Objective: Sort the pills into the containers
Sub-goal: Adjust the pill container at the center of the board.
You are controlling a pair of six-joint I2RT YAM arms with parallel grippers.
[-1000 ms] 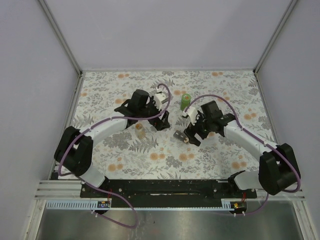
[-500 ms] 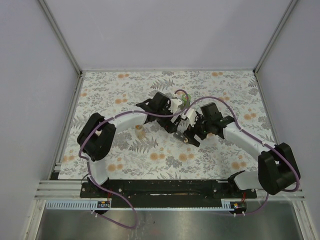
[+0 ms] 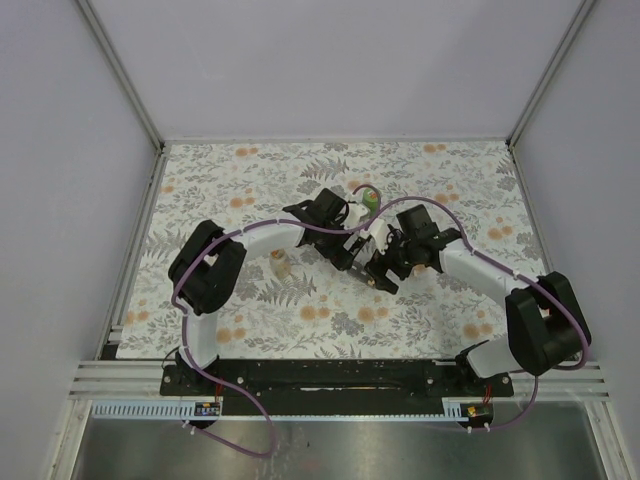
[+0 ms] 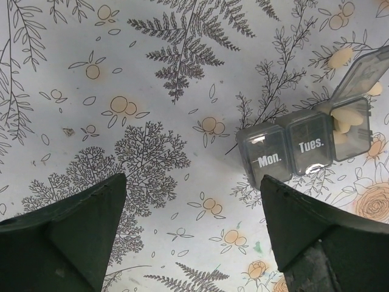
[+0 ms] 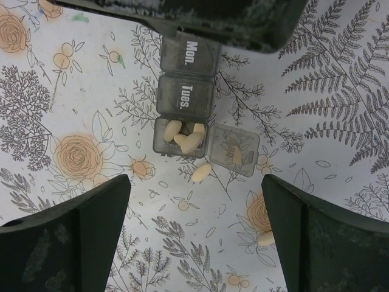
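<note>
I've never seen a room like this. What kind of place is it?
Probably a robot test booth, not a home: plain pale walls with metal corner posts surround a flower-patterned tabletop, and the white-and-black left arm and right arm are bolted to a black rail at its near edge.

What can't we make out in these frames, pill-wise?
- Right wrist view: the pill organizer's end beyond "Mon." is hidden by the left arm; the pill under the tinted lid is blurred.
- Left wrist view: the open compartment's lid is cut off by the right edge, and the pill count is unclear.
- Top view: organizer mostly covered by left arm and right arm; pills too small; green bottle partly hidden.
</note>
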